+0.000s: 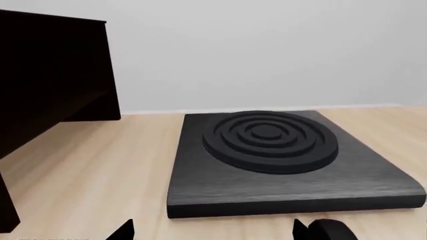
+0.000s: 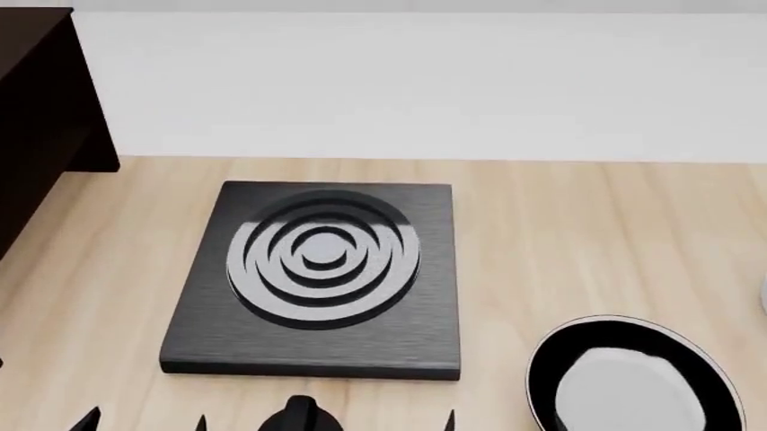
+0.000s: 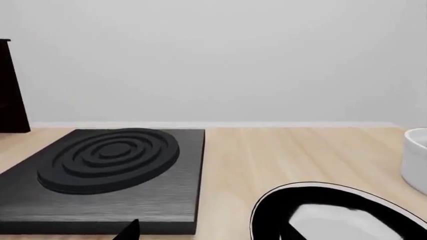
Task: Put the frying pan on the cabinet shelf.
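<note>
The frying pan (image 2: 630, 377), black with a pale grey inside and a thin light rim, lies on the light tabletop at the front right; its handle is out of view. My right gripper (image 3: 207, 234) is open, one fingertip (image 3: 127, 231) in front of the burner plate and the other over the pan's (image 3: 333, 215) dark edge. My left gripper (image 1: 212, 232) is open and holds nothing, low in front of the burner plate. The dark cabinet (image 2: 42, 108) stands at the far left; its shelf (image 1: 53, 100) shows only as a near-black mass.
A square black burner plate (image 2: 318, 278) with concentric rings lies mid-table. A small black knob (image 2: 300, 415) sits at the front edge, beside my left gripper's fingertip (image 1: 300, 230). A white vessel (image 3: 417, 160) stands at the far right. A pale wall runs behind.
</note>
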